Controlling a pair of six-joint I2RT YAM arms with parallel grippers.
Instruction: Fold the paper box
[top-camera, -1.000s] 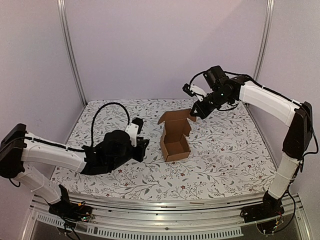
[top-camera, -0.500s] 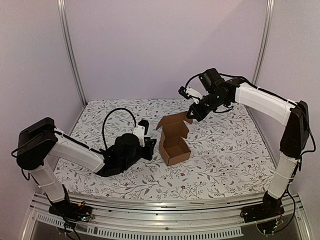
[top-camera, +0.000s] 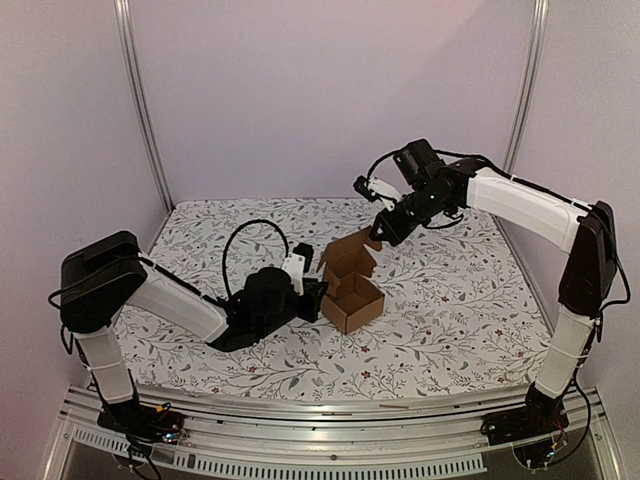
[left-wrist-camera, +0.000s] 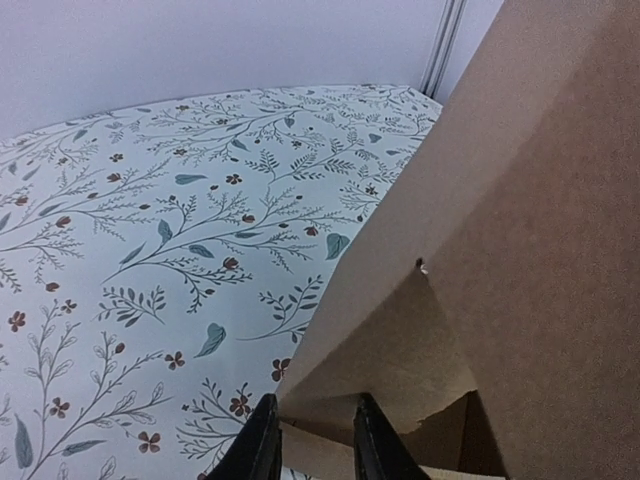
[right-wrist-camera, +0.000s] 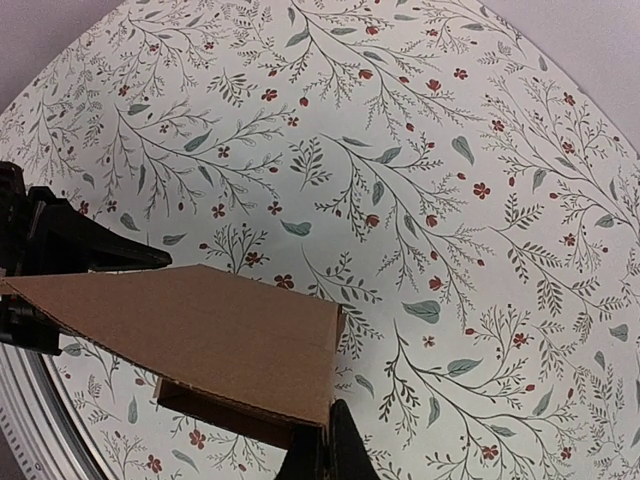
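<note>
Right gripper (top-camera: 381, 231) pinches the raised far lid of the box (top-camera: 352, 316); I see the left gripper (top-camera: 318, 290) straddling its left wall, grip unclear.

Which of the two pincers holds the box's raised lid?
The right pincer, up high, pinching a lid corner of the paper box; the left pincer sits low at its side.

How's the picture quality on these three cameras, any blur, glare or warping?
Top external view: soft, even light, no glare, only a faint shadow by the paper box. Left wrist view: the box looms close and slightly soft; the floral cloth is crisp. Right wrist view: wide-lens warping curves the cloth's far edge.
</note>
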